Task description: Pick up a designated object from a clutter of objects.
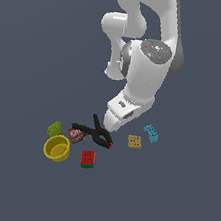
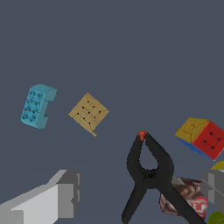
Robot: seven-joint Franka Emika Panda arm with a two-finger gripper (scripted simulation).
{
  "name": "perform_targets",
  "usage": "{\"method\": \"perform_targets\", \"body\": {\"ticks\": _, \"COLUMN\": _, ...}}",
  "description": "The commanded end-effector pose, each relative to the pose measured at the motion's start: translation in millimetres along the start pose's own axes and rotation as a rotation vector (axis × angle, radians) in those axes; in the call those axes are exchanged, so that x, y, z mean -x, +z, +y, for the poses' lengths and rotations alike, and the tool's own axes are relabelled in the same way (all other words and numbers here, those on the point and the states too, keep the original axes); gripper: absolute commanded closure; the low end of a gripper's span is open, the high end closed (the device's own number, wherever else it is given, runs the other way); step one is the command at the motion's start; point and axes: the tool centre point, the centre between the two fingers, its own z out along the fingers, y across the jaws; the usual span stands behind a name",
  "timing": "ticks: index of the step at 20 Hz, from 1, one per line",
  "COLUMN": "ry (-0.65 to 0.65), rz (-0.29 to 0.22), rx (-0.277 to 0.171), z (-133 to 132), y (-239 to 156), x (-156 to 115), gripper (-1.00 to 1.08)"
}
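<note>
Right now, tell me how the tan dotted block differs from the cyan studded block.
Colour: the tan block is beige with dark dots and lines on its face; the cyan block is bright blue-green. Shape: the tan block is a flat square tile; the cyan block is longer, thicker and notched on one side. Place: in the exterior view the tan block sits closer to the black clamp. Both lie free on the floor, untouched by the claw.

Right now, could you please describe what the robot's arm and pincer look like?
The arm is glossy white with rounded, bulbous links and grey joint bands; one round grey cap carries tiny coloured dots. The pincer has blocky, light grey fingers. No cables or lettering are visible.
</note>
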Motion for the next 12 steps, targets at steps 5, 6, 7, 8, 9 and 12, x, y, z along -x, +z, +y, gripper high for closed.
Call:
{"method": "perform_targets", "body": {"ticks": 5, "ry": -0.220, "rz": -0.001, "rx": 0.004, "z": -11.7, "y": 34.5, "x": -11.9, "gripper": -0.92}}
{"method": "perform_targets", "body": {"ticks": 6, "ry": -0.253, "rz": -0.001, "rx": 0.004, "z": -13.8, "y": 39.7, "x": -13.5, "gripper": -0.92}}
{"method": "perform_targets", "body": {"ticks": 7, "ry": -0.287, "rz": -0.001, "rx": 0.004, "z": -16.0, "y": 45.0, "x": -15.2, "gripper": -0.92}}
{"method": "perform_targets", "body": {"ticks": 8, "ry": -0.320, "rz": 0.000, "rx": 0.004, "z": -18.2, "y": 50.2, "x": -16.8, "gripper": -0.92}}
{"method": "perform_targets", "body": {"ticks": 9, "ry": -0.354, "rz": 0.000, "rx": 0.004, "z": -20.5, "y": 55.4, "x": -18.4, "gripper": -0.92}}
{"method": "perform_targets", "body": {"ticks": 12, "ry": -0.455, "rz": 0.003, "rx": 0.003, "z": -27.9, "y": 71.0, "x": -23.1, "gripper": -0.92}}
